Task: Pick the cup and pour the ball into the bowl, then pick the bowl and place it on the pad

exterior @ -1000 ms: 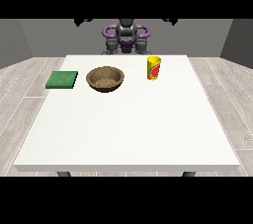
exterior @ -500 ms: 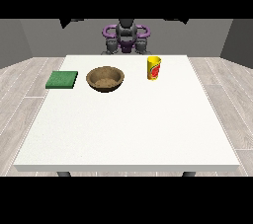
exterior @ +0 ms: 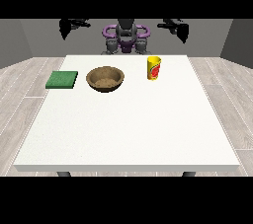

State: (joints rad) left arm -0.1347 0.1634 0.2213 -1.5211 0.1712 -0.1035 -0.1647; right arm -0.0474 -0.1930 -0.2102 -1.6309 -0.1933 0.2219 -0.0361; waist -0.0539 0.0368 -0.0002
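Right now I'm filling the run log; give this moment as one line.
stage: pre-grasp | yellow cup: upright, untouched | brown wooden bowl: beside green square pad | both hands raised, off the table

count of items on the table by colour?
green: 1, the pad
brown: 1, the bowl
yellow with red print: 1, the cup
total: 3
A ball does not show in this view; the cup's inside is hidden.
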